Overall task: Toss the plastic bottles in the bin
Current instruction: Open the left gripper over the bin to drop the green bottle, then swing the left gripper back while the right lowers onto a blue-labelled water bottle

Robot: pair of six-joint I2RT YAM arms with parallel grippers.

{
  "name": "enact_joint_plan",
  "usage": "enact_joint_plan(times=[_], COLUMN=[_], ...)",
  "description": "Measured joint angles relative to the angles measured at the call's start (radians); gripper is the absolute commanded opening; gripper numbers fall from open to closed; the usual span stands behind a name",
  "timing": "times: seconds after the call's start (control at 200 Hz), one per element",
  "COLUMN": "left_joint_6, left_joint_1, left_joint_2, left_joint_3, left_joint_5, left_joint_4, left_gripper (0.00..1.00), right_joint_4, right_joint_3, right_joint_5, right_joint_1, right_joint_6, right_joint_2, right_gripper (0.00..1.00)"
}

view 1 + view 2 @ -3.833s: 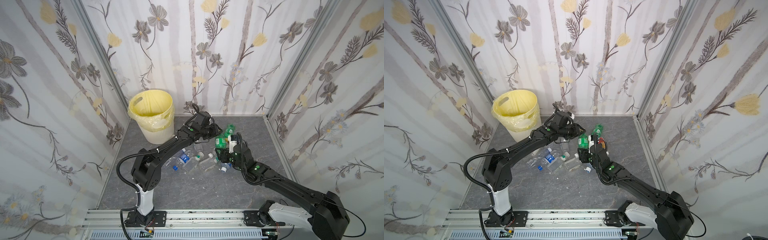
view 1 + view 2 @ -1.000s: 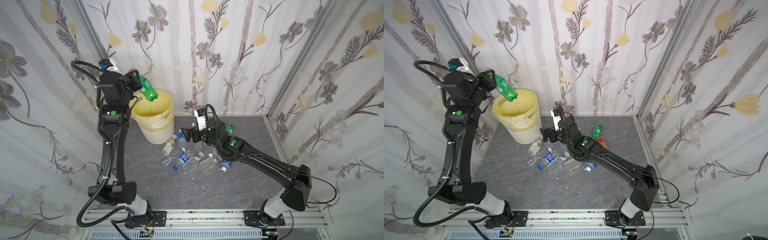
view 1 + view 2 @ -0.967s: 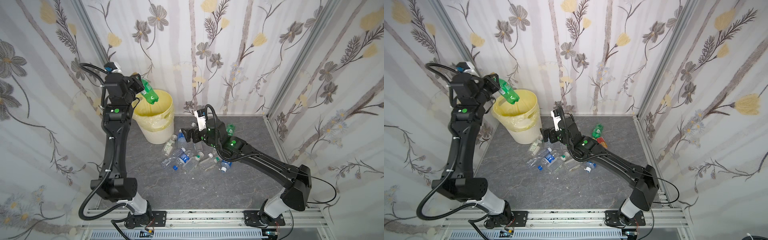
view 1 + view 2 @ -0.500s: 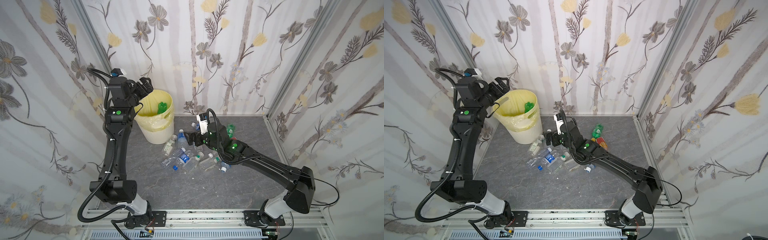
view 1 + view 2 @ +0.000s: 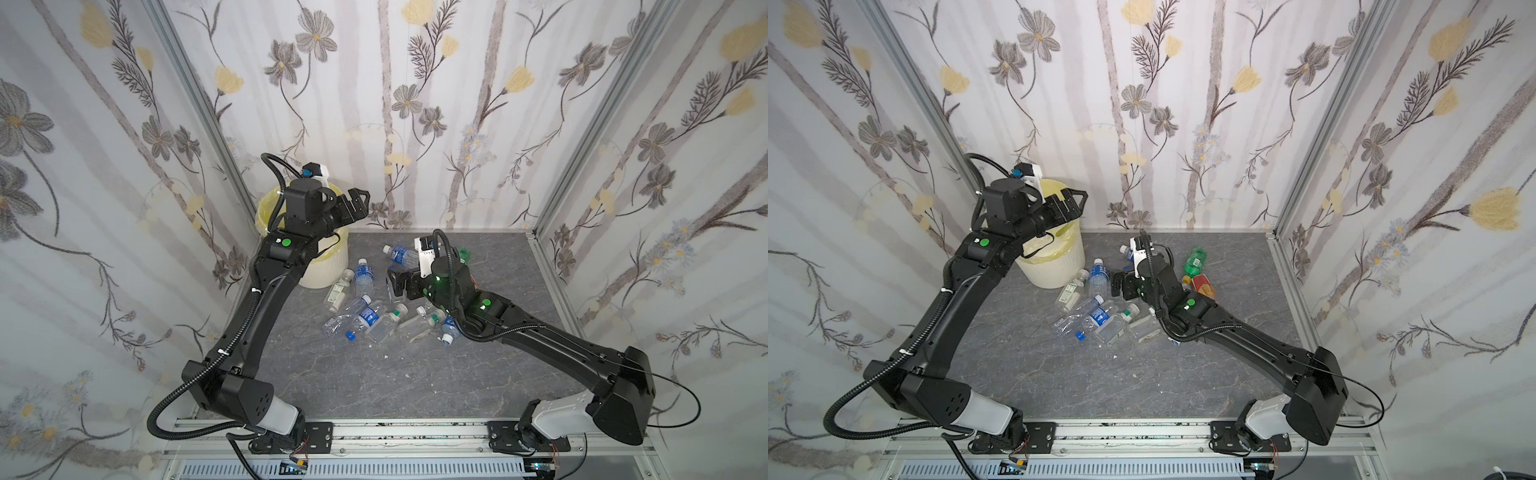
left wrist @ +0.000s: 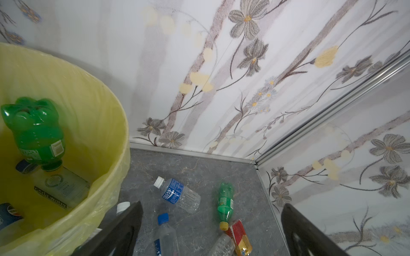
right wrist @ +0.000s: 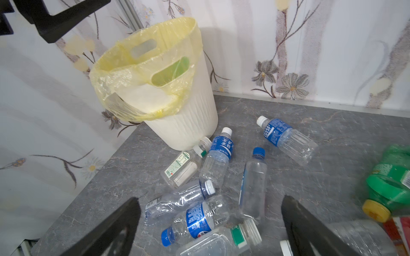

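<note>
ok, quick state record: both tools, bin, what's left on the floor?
left tool: open, empty, raised by the bin rim
right tool: open, empty, low over the bottles
bin: green bottle inside, neck down, on top of others
floor: about a dozen loose, none held

Floral-papered walls (image 5: 457, 104), grey marbled floor (image 5: 374, 382)

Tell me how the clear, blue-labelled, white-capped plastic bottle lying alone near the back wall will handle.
The clear blue-labelled bottle looks empty, so probably light. Lying on its side on the grey tabletop, it would likely roll if nudged. Its ribbed wall may dent under a squeeze.
</note>
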Motion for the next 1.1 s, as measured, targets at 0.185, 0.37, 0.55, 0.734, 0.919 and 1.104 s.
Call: enact_joint_plan(times=[0.185, 0.37, 0.55, 0.734, 0.919, 1.104], left_joint_6=[0.0, -0.001, -0.012, -0.027, -0.051, -0.08], left_joint_1=[-0.093, -0.183, -0.238, -0.31, -0.349, -0.369], left_joint_2=[0.008, 0.032, 0.072, 0.097, 0.111, 0.106], left_joint_3=[-0.063, -0.113, -0.151, -0.189, -0.249, -0.336], left_joint_5=[-0.022, -0.036, -0.032, -0.023, -0.02, -0.004], left_joint_4=[0.024, 0.042, 0.071, 0.105, 0.163, 0.206], left_gripper=[1.0, 1.0, 1.0, 1.0, 1.0, 1.0], right_joint_4=[0.007, -0.002, -0.006, -0.008, -0.004, 0.02], right_joint_3=[-0.166, -0.335, -0.474, -0.561, -0.613, -0.653], right_joint_5=[0.044, 0.062, 0.097, 0.1, 0.09, 0.06], right_joint_1=[-0.034, -0.079, -0.117, -0.153, -0.167, -0.183], right_joint_6=[0.044, 0.108, 0.187, 0.254, 0.294, 0.321], right_joint_2=[-0.097, -0.177, -0.223, -0.223, -0.216, -0.194], right_gripper=[1.0, 1.0, 1.0, 1.0, 1.0, 0.98])
